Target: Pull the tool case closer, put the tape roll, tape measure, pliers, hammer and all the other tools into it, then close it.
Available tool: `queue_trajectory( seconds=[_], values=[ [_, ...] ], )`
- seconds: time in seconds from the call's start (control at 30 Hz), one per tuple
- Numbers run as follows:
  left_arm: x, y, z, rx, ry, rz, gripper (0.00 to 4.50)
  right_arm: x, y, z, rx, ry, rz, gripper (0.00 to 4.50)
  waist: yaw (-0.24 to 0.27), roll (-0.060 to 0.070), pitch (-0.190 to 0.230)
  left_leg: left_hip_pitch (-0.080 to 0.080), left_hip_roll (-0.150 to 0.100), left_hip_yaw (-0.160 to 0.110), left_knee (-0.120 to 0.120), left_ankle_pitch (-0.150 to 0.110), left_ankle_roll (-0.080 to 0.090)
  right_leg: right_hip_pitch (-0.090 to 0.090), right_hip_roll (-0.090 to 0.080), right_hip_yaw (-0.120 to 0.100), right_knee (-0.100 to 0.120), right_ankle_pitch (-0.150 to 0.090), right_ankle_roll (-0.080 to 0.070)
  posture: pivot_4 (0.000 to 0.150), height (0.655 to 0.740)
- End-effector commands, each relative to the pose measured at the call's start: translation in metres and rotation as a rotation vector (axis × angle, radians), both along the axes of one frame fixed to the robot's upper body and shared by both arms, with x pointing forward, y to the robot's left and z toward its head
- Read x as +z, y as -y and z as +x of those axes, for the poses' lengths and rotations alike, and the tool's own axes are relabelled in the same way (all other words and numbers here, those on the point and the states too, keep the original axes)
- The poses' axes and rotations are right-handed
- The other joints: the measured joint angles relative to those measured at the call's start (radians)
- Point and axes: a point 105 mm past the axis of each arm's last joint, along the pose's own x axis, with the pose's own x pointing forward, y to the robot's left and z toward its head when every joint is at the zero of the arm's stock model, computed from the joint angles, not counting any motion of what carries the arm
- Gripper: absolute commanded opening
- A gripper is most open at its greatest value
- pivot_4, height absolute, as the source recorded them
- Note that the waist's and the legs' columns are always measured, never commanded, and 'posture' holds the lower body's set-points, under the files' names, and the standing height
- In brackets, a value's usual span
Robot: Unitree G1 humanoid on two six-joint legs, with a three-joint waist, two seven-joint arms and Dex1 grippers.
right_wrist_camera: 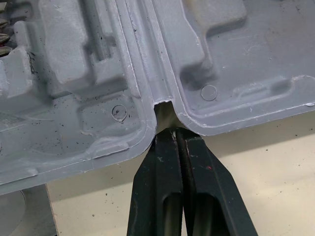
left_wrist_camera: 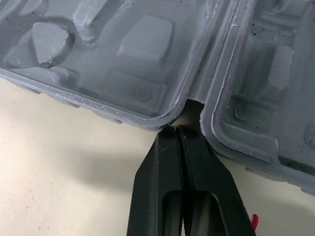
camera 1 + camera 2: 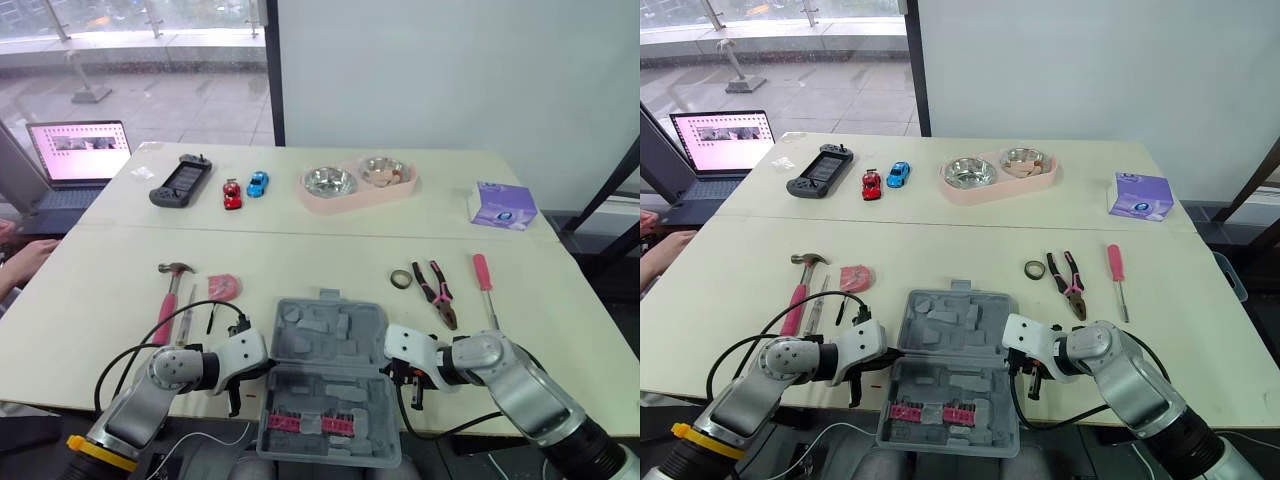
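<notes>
The grey tool case (image 3: 338,340) lies open at the table's front edge, its near half overhanging and holding a pink bit strip (image 3: 305,422). My left gripper (image 2: 178,130) is shut, its tips pressed into the hinge notch on the case's left side. My right gripper (image 1: 172,132) is also shut, its tips in the hinge notch on the right side. Left of the case lie the pink-handled hammer (image 3: 170,295) and the pink tape measure (image 3: 222,287). To the right are the tape roll (image 3: 400,279), the pliers (image 3: 437,290) and a pink screwdriver (image 3: 485,285).
At the back of the table stand a pink double bowl (image 3: 345,200), two toy cars (image 3: 245,189), a game controller (image 3: 181,182) and a tissue box (image 3: 502,206). A laptop (image 3: 78,150) and a person's hand (image 3: 20,262) are at the far left.
</notes>
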Motion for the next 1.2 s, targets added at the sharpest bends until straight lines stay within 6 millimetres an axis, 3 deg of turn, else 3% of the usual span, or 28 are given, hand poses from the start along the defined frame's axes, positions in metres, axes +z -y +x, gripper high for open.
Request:
queue_trajectory(
  seconds=[0.03,0.33,0.47,0.57,0.67,0.77,0.83,0.87,0.97,1.1,1.13,1.17,1.2],
  values=[
    [-0.02,-0.02,-0.015,0.03,-0.107,0.05,0.07,0.004,0.021,0.005,-0.045,0.016,-0.03,0.1,0.0,0.0,0.0,0.0,0.0,0.0,0.0,0.0,0.0,0.0,0.0,0.0,0.0,0.0,0.0,0.15,0.74],
    [-0.008,-0.067,-0.019,0.183,-0.115,0.058,0.07,0.02,0.073,0.016,-0.171,0.059,-0.007,0.1,-0.003,0.0,0.0,-0.001,0.0,0.0,-0.003,-0.001,0.001,-0.002,0.0,0.0,0.0,0.0,0.0,0.15,0.74],
    [0.038,-0.102,-0.008,0.362,-0.016,-0.131,0.07,0.048,0.102,0.022,-0.292,0.156,0.199,0.1,-0.003,0.0,0.004,-0.002,0.001,0.0,-0.003,-0.001,0.001,-0.004,0.0,-0.001,0.0,0.0,0.0,0.15,0.74],
    [0.061,-0.147,-0.009,0.519,0.046,-0.207,0.07,0.069,0.133,0.023,-0.403,0.244,0.335,0.1,0.001,-0.001,0.005,-0.006,0.001,0.0,-0.001,-0.001,0.001,-0.005,0.0,-0.001,0.001,0.0,0.0,0.15,0.74],
    [0.066,-0.2,-0.022,0.699,0.063,-0.218,0.07,0.076,0.174,0.017,-0.518,0.295,0.381,0.1,0.002,-0.001,0.005,-0.007,0.001,0.0,0.0,-0.001,0.001,-0.005,0.0,-0.002,0.0,0.0,0.0,0.15,0.74],
    [0.066,-0.234,-0.034,0.817,0.084,-0.201,0.07,0.074,0.209,0.011,-0.616,0.329,0.369,0.1,0.0,-0.001,0.005,-0.007,0.001,0.0,-0.001,-0.001,0.001,-0.006,0.0,-0.002,-0.001,0.0,0.0,0.15,0.74],
    [0.068,-0.256,-0.04,0.906,0.117,-0.206,0.0,0.072,0.229,0.005,-0.675,0.341,0.361,0.63,-0.001,-0.001,0.005,-0.009,0.001,0.0,-0.001,-0.001,0.001,-0.008,0.0,-0.002,-0.001,0.0,0.0,0.15,0.74],
    [0.068,-0.269,-0.043,0.96,0.138,-0.212,0.27,0.071,0.238,0.002,-0.706,0.348,0.366,0.86,-0.002,-0.001,0.005,-0.01,0.001,0.0,-0.001,-0.001,0.001,-0.009,0.0,-0.002,-0.001,0.0,-0.001,0.15,0.74],
    [0.063,-0.294,-0.057,1.063,0.147,-0.202,1.2,0.064,0.253,-0.006,-0.743,0.351,0.337,2.17,-0.004,-0.001,0.005,-0.011,0.001,0.0,-0.001,-0.001,0.001,-0.01,0.0,-0.002,0.0,0.001,-0.001,0.15,0.74],
    [0.056,-0.31,-0.067,1.116,0.156,-0.175,3.27,0.051,0.263,-0.013,-0.753,0.336,0.279,4.23,-0.014,-0.001,0.005,-0.011,0.001,0.0,-0.001,-0.001,0.001,-0.011,0.0,-0.002,0.0,0.001,-0.002,0.15,0.74],
    [0.055,-0.31,-0.067,1.113,0.155,-0.173,3.82,0.05,0.265,-0.013,-0.77,0.342,0.287,4.5,-0.016,0.0,0.005,-0.012,0.001,0.0,-0.001,-0.001,0.001,-0.011,0.0,-0.002,0.0,0.001,-0.002,0.15,0.74],
    [0.055,-0.31,-0.067,1.109,0.154,-0.173,4.31,0.048,0.268,-0.012,-0.788,0.35,0.293,4.5,-0.02,0.0,0.005,-0.012,0.001,0.0,-0.001,-0.001,0.001,-0.011,0.0,-0.002,0.0,0.001,-0.002,0.15,0.74],
    [0.054,-0.309,-0.066,1.103,0.154,-0.173,4.46,0.047,0.27,-0.012,-0.801,0.355,0.294,4.5,-0.023,0.0,0.005,-0.012,0.001,0.0,-0.001,-0.001,0.001,-0.011,0.0,-0.002,0.0,0.001,-0.002,0.15,0.74]
  ],
)
